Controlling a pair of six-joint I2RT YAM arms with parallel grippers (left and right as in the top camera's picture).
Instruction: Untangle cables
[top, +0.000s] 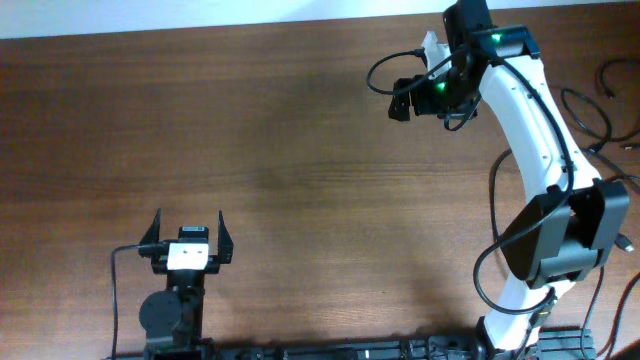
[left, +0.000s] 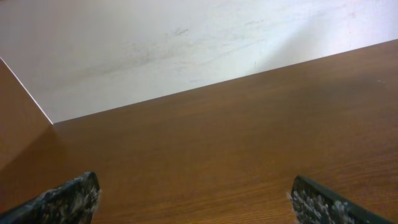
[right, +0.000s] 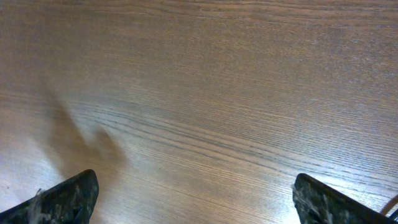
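Two tools are standing with jaws spread wide, gripping nothing: the left tool is hovering near the front of the bench, while the right tool is reaching over its far side. Thin black cables are lying loose at the bench's right edge, untouched.

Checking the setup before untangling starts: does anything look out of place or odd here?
Only the placement: the cables lie at the table's far right edge, partly cut off by the overhead view. Both the left gripper and right gripper stand open over bare wood, far from them. Nothing looks spilled or damaged.
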